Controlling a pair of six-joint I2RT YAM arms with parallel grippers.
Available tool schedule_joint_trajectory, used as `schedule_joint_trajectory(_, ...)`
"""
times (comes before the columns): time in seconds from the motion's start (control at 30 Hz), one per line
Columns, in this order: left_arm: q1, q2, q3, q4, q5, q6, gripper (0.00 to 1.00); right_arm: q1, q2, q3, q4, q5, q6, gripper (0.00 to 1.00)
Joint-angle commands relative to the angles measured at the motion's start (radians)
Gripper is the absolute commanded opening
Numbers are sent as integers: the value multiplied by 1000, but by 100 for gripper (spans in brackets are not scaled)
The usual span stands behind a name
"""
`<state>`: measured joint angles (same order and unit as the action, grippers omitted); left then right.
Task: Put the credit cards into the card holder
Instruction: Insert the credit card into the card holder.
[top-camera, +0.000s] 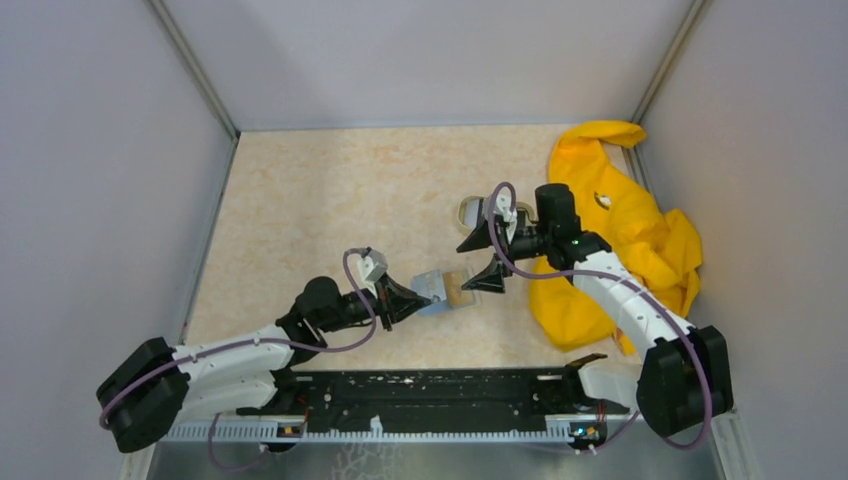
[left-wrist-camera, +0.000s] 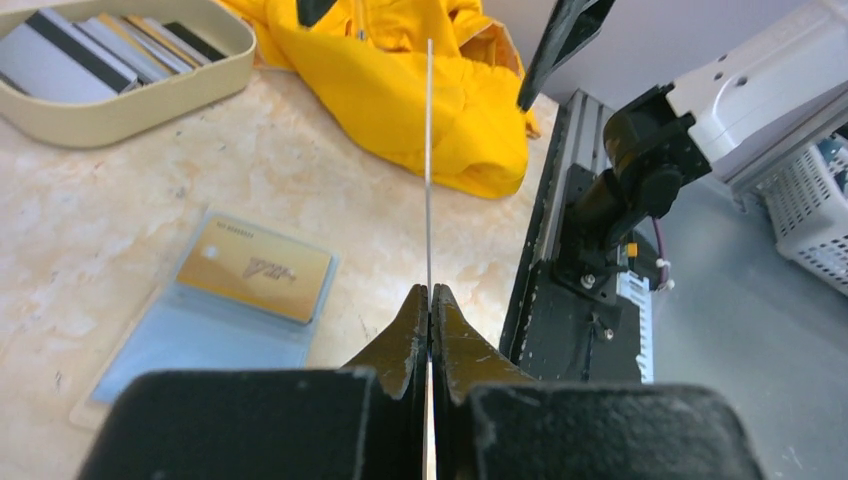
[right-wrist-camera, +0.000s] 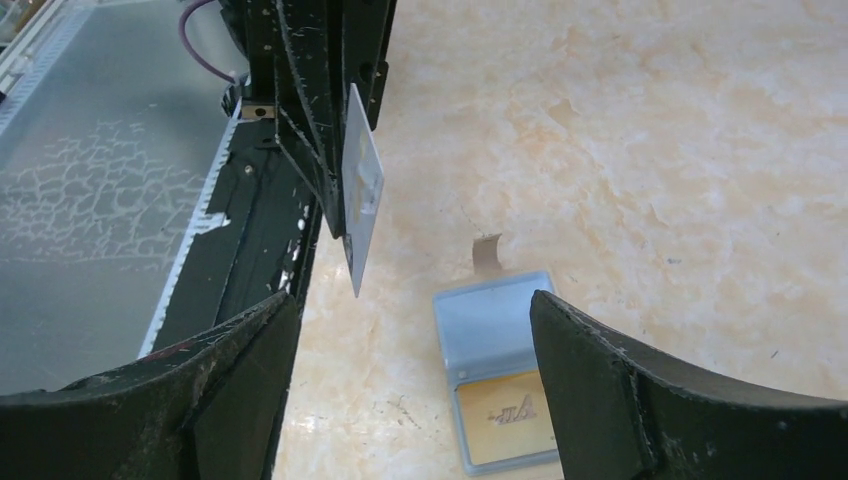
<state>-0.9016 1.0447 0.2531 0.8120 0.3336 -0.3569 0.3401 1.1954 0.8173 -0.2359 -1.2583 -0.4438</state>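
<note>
One card holder (top-camera: 435, 293) lies open on the counter (top-camera: 330, 200), light blue inside up, near the middle and toward the near edge, between the two arms. One gold card (left-wrist-camera: 255, 270) sits in its pocket. A second card (left-wrist-camera: 428, 150) stands on edge in the air, just left of the holder, clamped in the left end effector (left-wrist-camera: 430, 296), whose fingers are pressed together on one end of it. More credit cards (left-wrist-camera: 95, 55), grey, white and dark, lie overlapped in one oval beige dish (left-wrist-camera: 130, 110) farther back; at least five show, but the exact count cannot be told. One yellow cloth (top-camera: 620, 230) is heaped at the right, beside the dish. The right end effector (right-wrist-camera: 412, 300) hangs over the holder with its fingers spread wide apart, holding nothing and touching nothing that can be seen.
</note>
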Motion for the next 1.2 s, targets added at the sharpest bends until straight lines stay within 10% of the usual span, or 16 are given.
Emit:
schedule_joint_trajectory(0.0, -2, -73, -30, -153, -23, 62, 0, 9, -58, -20, 1, -74, -111, 86)
schedule_joint_trajectory(0.53, -2, 29, -3, -98, 65, 108, 0, 136, 57, 2, 10, 92, -65, 78)
schedule_joint_trajectory(1.17, -2, 116, 26, -54, 97, 108, 0, 193, 123, 25, 0, 78, -38, 29)
